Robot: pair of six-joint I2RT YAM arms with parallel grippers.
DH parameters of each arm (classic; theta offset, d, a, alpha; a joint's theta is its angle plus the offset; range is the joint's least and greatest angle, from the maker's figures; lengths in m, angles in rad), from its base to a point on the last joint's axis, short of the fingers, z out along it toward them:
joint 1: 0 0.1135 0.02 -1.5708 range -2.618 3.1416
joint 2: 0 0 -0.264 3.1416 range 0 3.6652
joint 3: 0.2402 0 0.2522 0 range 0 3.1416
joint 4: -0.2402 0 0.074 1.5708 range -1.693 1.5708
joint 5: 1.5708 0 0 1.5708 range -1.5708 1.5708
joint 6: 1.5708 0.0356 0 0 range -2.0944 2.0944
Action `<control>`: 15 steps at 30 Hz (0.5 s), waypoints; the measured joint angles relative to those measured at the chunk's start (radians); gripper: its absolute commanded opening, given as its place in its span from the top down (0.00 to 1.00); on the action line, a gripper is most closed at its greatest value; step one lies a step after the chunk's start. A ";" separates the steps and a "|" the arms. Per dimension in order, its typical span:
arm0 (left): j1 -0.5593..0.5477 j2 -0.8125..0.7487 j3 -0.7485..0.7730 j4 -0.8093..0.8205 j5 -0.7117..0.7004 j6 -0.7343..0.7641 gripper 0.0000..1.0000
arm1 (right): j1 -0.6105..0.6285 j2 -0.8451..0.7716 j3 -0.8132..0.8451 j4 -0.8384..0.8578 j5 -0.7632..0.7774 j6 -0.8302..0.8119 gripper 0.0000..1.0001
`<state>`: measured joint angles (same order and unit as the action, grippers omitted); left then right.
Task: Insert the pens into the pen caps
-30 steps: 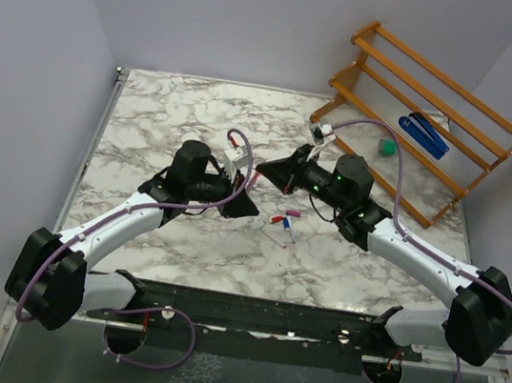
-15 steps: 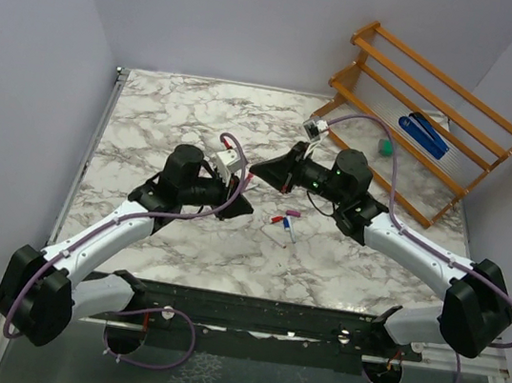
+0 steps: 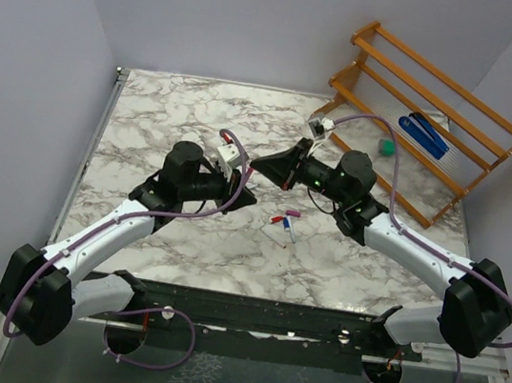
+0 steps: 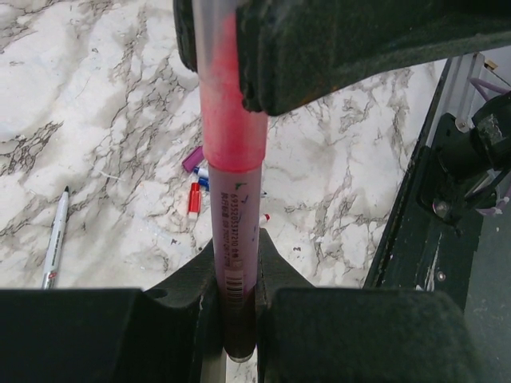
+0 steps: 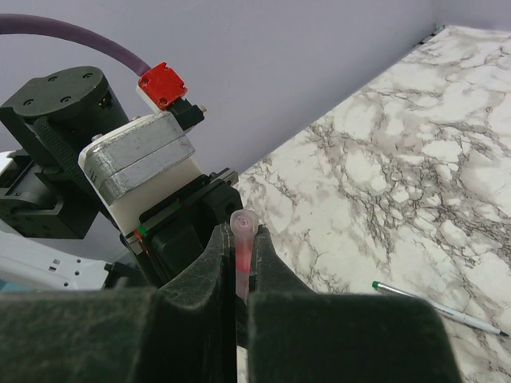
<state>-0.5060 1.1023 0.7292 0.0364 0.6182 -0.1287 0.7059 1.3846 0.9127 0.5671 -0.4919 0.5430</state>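
Pen [image 4: 238, 239] held in the air above the marble table [image 3: 171, 112], its barrel clamped in the left gripper [image 4: 237, 319]. Its far end sits in a red cap [image 4: 230, 120], which the right gripper [image 5: 239, 255] pinches tight. Loose caps [image 4: 194, 199] and a second pen [image 4: 54, 239] lie on the table below.

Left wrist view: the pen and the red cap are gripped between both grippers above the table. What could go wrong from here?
1. The left gripper holds the pen only near its end. A push off the line of the red cap, clamped in the right gripper, could tilt the pen or make it slip.
2. How far the cap is seated cannot be told. An early release may drop a piece onto the table among the loose caps.
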 measured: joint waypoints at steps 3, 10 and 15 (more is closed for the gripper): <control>0.000 0.001 0.000 -0.001 -0.004 0.005 1.00 | 0.000 0.002 -0.006 0.006 0.002 -0.007 1.00; 0.000 0.024 0.026 -0.028 -0.031 0.033 1.00 | 0.002 0.017 0.003 -0.001 0.016 -0.049 1.00; 0.003 0.027 0.032 -0.034 -0.071 0.058 1.00 | 0.019 0.031 0.021 -0.014 0.053 -0.093 1.00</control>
<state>-0.5030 1.1297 0.7609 0.0021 0.5472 -0.0708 0.7250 1.4151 0.9337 0.5529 -0.4385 0.4503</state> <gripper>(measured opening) 0.129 0.057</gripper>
